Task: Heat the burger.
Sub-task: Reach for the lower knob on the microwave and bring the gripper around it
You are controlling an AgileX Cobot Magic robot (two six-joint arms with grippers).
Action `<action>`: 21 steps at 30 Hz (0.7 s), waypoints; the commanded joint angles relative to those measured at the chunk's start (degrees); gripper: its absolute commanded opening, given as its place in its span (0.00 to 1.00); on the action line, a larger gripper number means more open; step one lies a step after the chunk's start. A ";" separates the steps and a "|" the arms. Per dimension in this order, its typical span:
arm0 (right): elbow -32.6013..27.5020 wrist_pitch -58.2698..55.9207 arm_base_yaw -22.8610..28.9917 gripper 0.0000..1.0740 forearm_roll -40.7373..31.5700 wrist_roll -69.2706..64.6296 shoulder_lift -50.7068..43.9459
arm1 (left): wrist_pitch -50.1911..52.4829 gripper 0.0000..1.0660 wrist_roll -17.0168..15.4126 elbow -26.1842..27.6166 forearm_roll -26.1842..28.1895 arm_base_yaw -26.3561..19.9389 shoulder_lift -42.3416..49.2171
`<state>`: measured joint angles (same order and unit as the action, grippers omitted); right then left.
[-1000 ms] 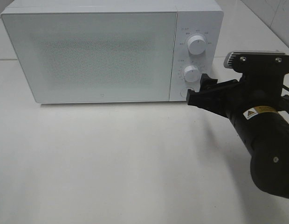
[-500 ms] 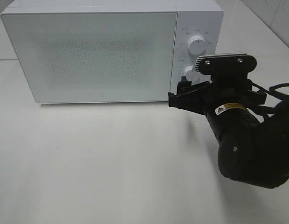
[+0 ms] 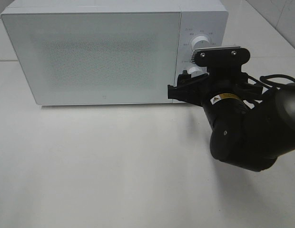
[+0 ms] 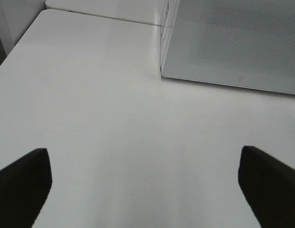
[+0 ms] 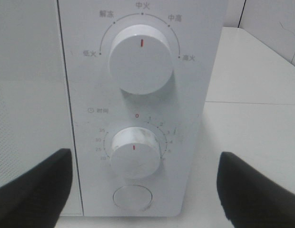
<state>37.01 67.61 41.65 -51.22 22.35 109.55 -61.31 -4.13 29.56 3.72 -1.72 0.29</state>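
Right gripper (image 5: 145, 190): black fingers (image 5: 33, 190) spread wide apart, nothing between them clasped. It is level with the control panel of the white box-shaped microwave oven (image 3: 200, 14), close in front of it; contact cannot be judged.

Directly ahead in the right wrist view:
- large white upper dial (image 5: 141, 59), red tick pointing straight up at 中火. The arc reads 低火, 解冻, 中火, 中高, 高火.
- smaller white lower dial (image 5: 134, 153), red tick up toward a red 0. It is headed 时间 beside a clock symbol. Scale: 1 to 5 on one side, 20, 25, 30, 35 on the other.
- round white push button (image 5: 132, 198) under the lower dial.

Black right arm: small yellow warning label (image 3: 222, 99), print too small to read.

Left gripper (image 4: 143, 190): dark fingertips far apart over bare tabletop, holding nothing, well away from the oven's near corner.

Oven door (image 3: 100, 52): shut, pale speckled panel, tiny mark at the middle of its lower edge, unreadable.

The burger: seen in no view; the speckled door does not let the inside show, so its place cannot be told.

Surface: smooth white table (image 3: 114, 180), with a seam line running behind the oven. White tiled wall (image 3: 280, 14) at the far right.
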 commanded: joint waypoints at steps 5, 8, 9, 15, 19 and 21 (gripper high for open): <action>2.98 -0.97 -1.66 0.73 2.86 0.29 2.75 | 0.23 0.94 0.11 0.06 0.23 -0.23 1.09; 3.61 -0.06 -1.66 0.72 3.32 0.29 3.61 | 0.23 0.94 0.17 0.06 0.23 -0.23 1.09; 3.61 -0.06 -1.66 0.72 3.32 0.29 3.61 | 0.23 0.94 0.17 0.06 0.23 -0.23 1.09; 5.04 -1.55 -3.95 0.71 5.79 -0.92 5.27 | 0.23 0.94 0.17 0.06 0.23 -0.23 1.09; 6.13 -1.78 -4.81 0.71 5.96 -0.92 5.27 | 0.23 0.94 0.17 0.06 0.23 -0.23 1.09; 6.59 -1.78 -4.98 0.71 6.99 -1.09 5.84 | 0.23 0.94 0.23 0.06 0.23 -0.23 1.09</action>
<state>42.97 65.89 37.01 -45.49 21.72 114.88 -61.31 -4.07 29.56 3.72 -1.72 0.29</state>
